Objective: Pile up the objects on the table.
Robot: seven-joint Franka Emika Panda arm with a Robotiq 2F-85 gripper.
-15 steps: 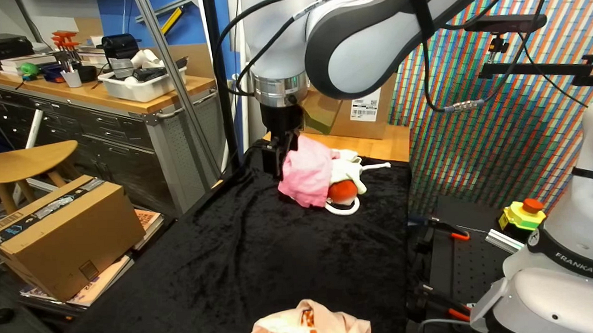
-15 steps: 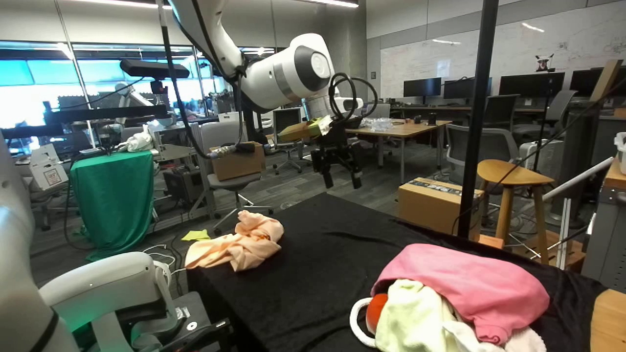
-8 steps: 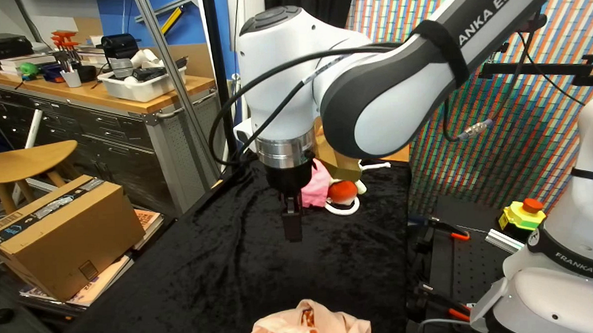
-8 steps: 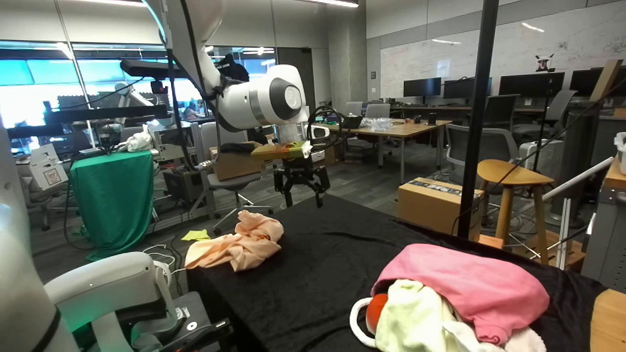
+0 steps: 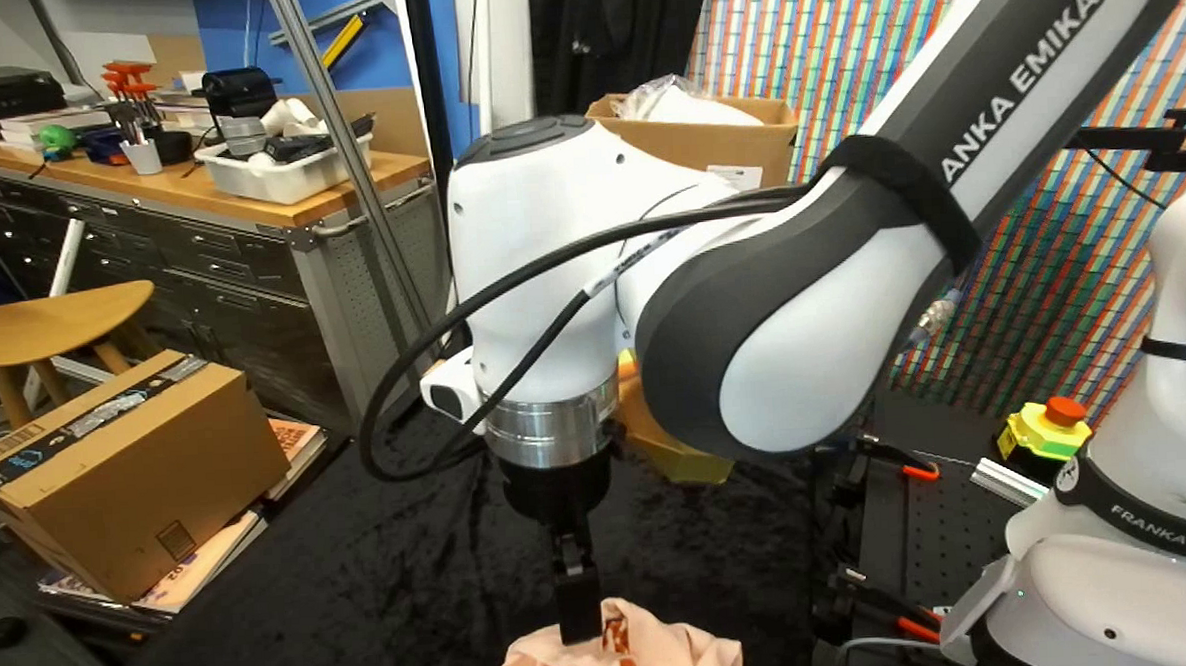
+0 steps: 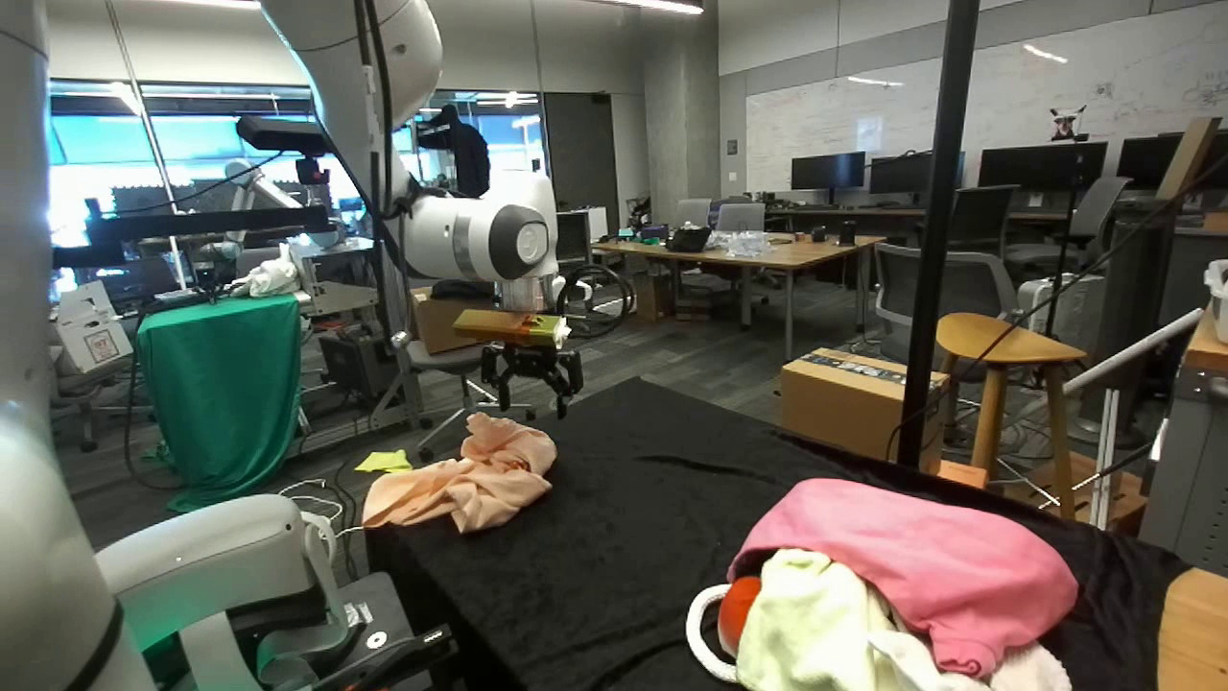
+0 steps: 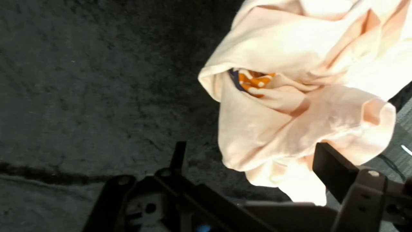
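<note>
With end effector (image 6: 532,411) spread wide and empty, hovers just above a peach cloth (image 6: 480,489) on the black-draped tabletop (image 6: 624,557).
In the wrist view, finds its bulk to the upper right, slanting away from the closing line; probably needs a sideways shift before lowering to grasp. Well apart across the tabletop, has for likely destination a pink cloth (image 6: 911,547) heaped over a pale yellow-green cloth (image 6: 811,624).

1. The arm (image 5: 824,343) is extended away from its base (image 5: 1135,590), and its lettered forearm (image 5: 1023,89) is slanted down toward the wrist (image 5: 537,205).
2. In both exterior views the wrist is held nearly upright, with the gripper (image 6: 533,411) pointed down beneath it.
3. In the wrist view, the gripper's two black fingers (image 7: 334,170) are seen spread wide apart.
</note>
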